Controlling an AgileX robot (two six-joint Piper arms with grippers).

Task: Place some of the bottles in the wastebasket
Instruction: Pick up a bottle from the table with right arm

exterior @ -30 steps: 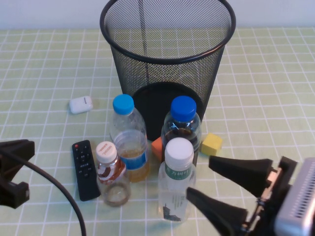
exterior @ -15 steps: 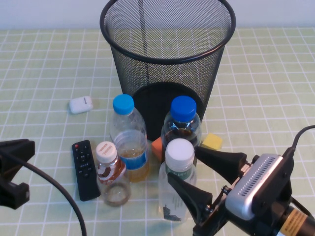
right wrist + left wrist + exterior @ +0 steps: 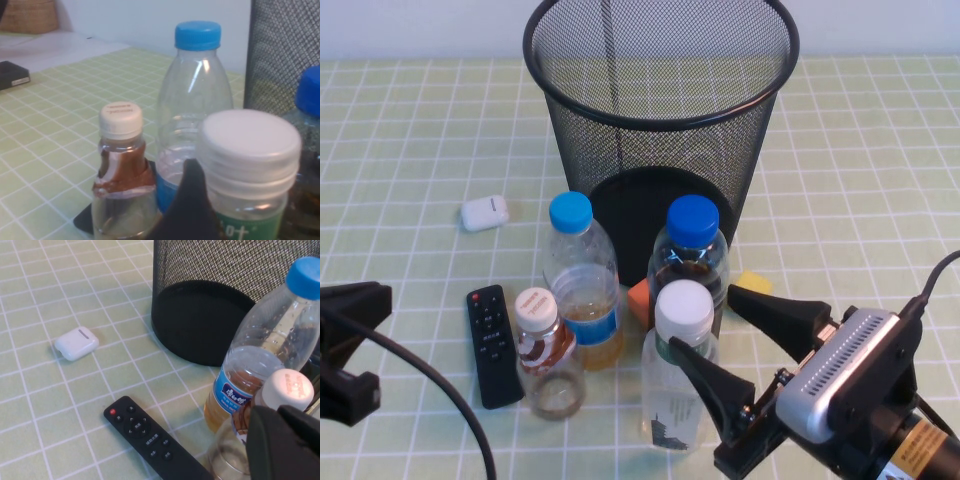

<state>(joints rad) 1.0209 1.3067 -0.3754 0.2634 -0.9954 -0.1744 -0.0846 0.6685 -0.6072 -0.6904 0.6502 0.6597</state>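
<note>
The black mesh wastebasket stands at the back centre. In front of it stand two blue-capped bottles, a short white-capped bottle with a red-brown label and a tall white-capped, green-labelled bottle. My right gripper is open, with one finger on each side of the tall bottle's neck. In the right wrist view that bottle's cap fills the centre, and one dark finger shows beside it. My left gripper is shut and holds nothing at the table's left edge.
A black remote lies left of the short bottle, and a white earbud case lies farther back left. An orange block and a yellow block sit beside the wastebasket's base. The left arm's cable curves across the front left.
My right gripper has come in from the front right corner to the tall white-capped bottle, and its open fingers now straddle the neck. The left arm and the bottles have not moved.
</note>
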